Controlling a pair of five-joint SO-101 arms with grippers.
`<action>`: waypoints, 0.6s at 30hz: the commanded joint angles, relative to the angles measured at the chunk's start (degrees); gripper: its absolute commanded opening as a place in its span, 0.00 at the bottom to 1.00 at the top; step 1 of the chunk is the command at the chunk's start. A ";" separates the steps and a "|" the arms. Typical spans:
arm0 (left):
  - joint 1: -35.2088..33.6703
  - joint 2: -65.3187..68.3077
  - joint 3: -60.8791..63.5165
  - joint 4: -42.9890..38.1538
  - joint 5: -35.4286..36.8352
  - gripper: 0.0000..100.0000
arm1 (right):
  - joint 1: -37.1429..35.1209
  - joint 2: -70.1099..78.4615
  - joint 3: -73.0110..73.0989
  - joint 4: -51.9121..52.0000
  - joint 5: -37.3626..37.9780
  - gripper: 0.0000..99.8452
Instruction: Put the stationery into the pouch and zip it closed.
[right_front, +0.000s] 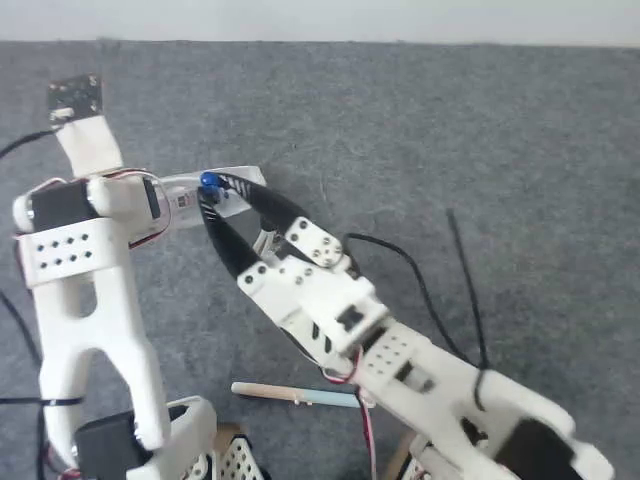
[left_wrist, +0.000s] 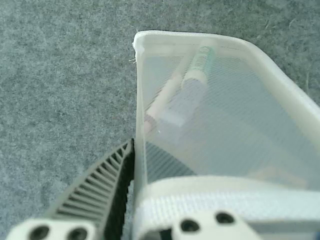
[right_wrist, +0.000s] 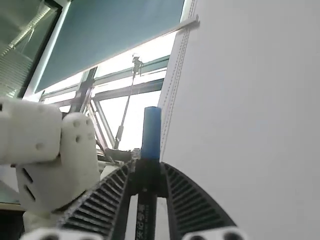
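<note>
The pouch (left_wrist: 215, 110) is see-through mesh. In the high view it sits at about 10 o'clock from the middle, lifted a bit off the table (right_front: 480, 150). Inside it lie a green-capped pen (left_wrist: 197, 70) and a pale stick (left_wrist: 162, 100), side by side.

The left tool (left_wrist: 136, 170) is pinched tight on the pouch's edge. I think it holds the pouch up so that the mouth stays steady and easy to reach.

The right tool (right_front: 222, 195) is well above the pouch. It is closed around a blue-capped pen (right_wrist: 150, 130), with the blue cap sticking out past its tips. The cap points up, well clear of the pouch. I think the pen is held by its body so that the other end can slide in first.

A loose pencil (right_front: 290, 394) lies flat on the table at about 6 o'clock, well apart from the pouch. It looks like it has yet to go in. The zipping comes last, I think, once the things are all inside.
</note>
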 joint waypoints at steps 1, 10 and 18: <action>0.09 2.20 4.44 -0.62 -0.26 0.01 | 1.71 5.32 -4.75 -3.03 -0.18 0.01; 0.09 2.20 4.44 -0.62 -0.26 0.01 | 3.21 13.76 -4.66 -4.97 -0.26 0.01; -0.09 2.20 4.44 -0.62 -0.35 0.01 | 3.12 14.02 -2.29 -3.30 -0.09 0.01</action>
